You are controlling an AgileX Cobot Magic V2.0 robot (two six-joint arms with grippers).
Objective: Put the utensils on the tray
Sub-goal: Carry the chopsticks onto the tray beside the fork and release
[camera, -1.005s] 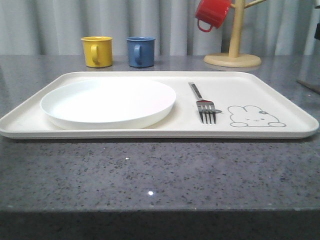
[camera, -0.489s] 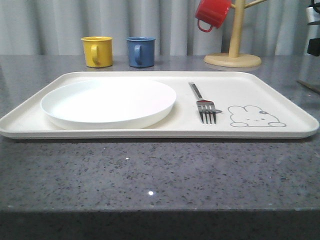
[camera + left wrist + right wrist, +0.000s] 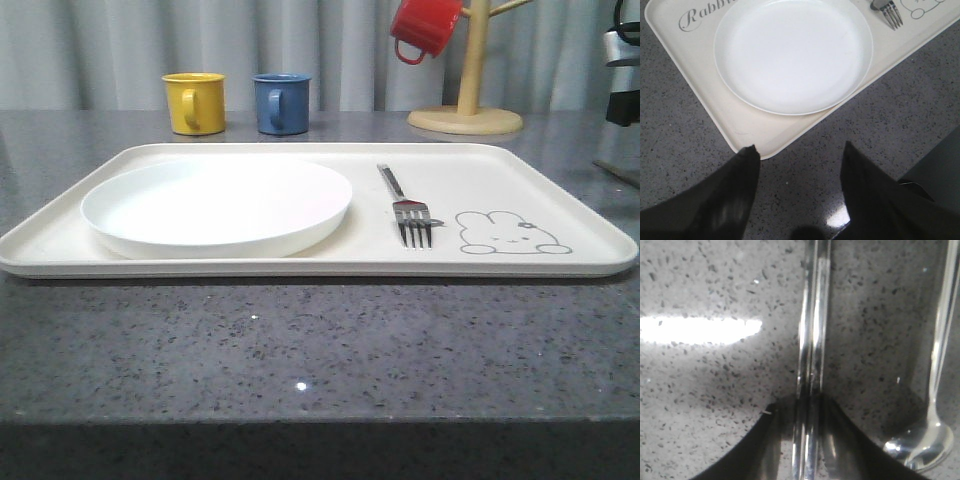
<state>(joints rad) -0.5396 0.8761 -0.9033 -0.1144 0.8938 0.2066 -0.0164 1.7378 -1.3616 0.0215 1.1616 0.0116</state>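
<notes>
On the cream tray [image 3: 560, 185], the fork [image 3: 405, 205] lies at 3 o'clock of the white plate [image 3: 215, 205]. Right claw [image 3: 807, 412] seems to be just closing on the chopsticks [image 3: 812, 315] over the bench [image 3: 705, 285], spoon [image 3: 930, 430] just beside. Left claw [image 3: 797, 155] hangs released.

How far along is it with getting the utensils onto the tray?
One of three looks done: the fork lies on the tray beside the plate. Under way: the right gripper is just closing its jaws on the chopsticks, low over the counter. Left: the spoon lies beside them. The left gripper is open, holding nothing.
</notes>
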